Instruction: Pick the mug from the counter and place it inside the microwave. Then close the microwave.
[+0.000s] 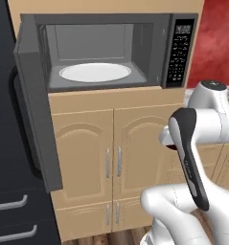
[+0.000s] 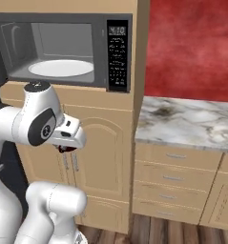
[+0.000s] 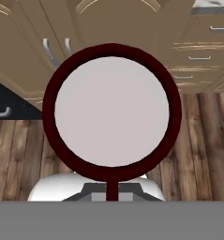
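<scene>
A: Any writing we can read? The microwave [image 1: 106, 52] has a black keypad panel [image 2: 117, 55] with a lit clock on top, but the digits and key labels are too small for us to make out.

B: Agreed, and we see no brand names. Counting: one microwave, its door [image 1: 34, 103] swung wide to the left, and one white round plate [image 1: 95, 72] inside. We see one mug [image 3: 112, 112].

A: Where is the mug? From the hand camera we look straight down into it, a dark maroon ring around a pale inside, above the wooden floor [image 3: 197, 140]. From the right base camera we catch just a sliver of maroon under the hand, in front of the cabinet doors below the microwave.

B: And the claw [image 2: 65, 147]? We take it as clamped tight on the mug's handle, though the fingertips themselves are hidden by the hand.

A: The right base camera also gives us the marble counter [image 2: 191, 121] and red wall [image 2: 191, 47], while the left one shows the door's edge.
</scene>
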